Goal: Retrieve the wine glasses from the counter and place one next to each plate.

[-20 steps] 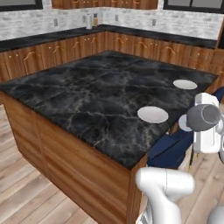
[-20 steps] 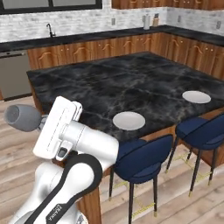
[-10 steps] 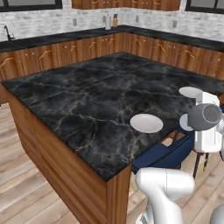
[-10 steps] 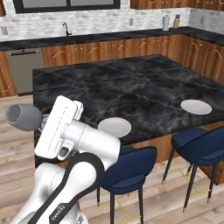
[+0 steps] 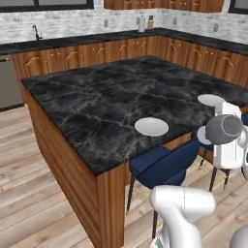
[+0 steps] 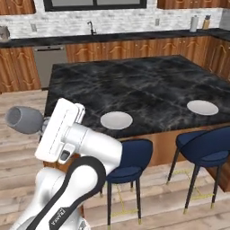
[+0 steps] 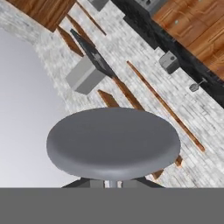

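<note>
Holding wine glass (image 6: 24, 120) sideways in closed gripper (image 7: 113, 183), off island (image 5: 97, 111) edge nr two plates (image 5: 151, 127); "FRANKA" lettering on arm (image 6: 67, 197), barely legible.

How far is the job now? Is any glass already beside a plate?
Done: none yet; no glass stands beside the near plate or the far plate on the island. In hand: the gripper is shut on one glass, carried off to the side of the island. Left: set this glass by a plate, then fetch the second.
</note>
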